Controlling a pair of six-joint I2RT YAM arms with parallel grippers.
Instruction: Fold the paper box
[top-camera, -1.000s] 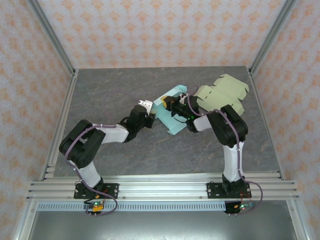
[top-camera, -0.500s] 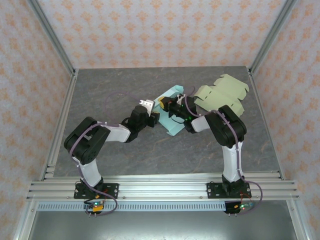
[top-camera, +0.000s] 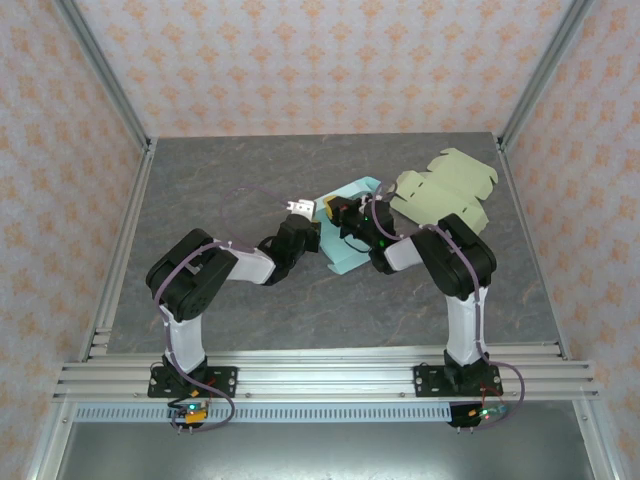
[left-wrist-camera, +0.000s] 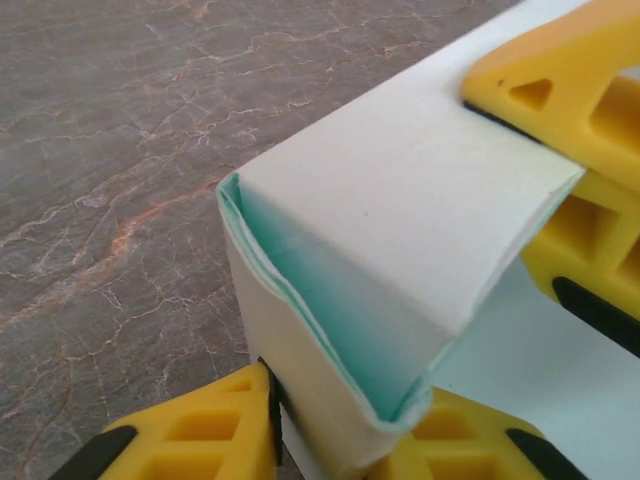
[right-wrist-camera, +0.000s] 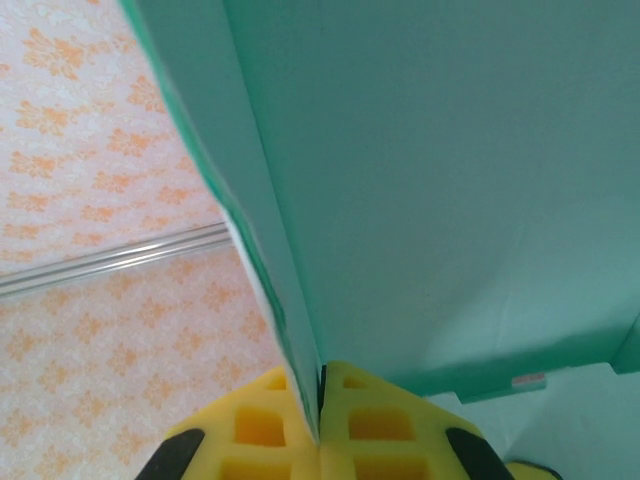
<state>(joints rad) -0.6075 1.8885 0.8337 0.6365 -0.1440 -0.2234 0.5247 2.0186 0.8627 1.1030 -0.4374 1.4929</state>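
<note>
Teal paper box (top-camera: 348, 228) sat near the middle of the grey table (top-camera: 250, 180), partly formed, with one wall raised and doubled over on itself. A pale green flat blank (top-camera: 447, 188) lay just beside it on the far right, untouched. Right gripper (right-wrist-camera: 320, 395) was closed tight on a thin teal panel, which ran edge-on between the yellow fingers. Left gripper (left-wrist-camera: 340, 425) pinched the doubled wall close to its corner, with both pads against the paper and the layers bowed slightly between them. In the left wrist view the right arm's fingers sat just behind that same wall. Judged step: setting the side-wall fold and locking the corner. To do it well, the right hold should act as the anchor and stay put while the left works the crease. The squeeze should run along the fold line rather than across it, so the two layers lie flush and the corner stays square. The open seam at the corner looked loose, so the layers may spring apart if released early. Slow, small moves advised; the paper would buckle easily under side load
</note>
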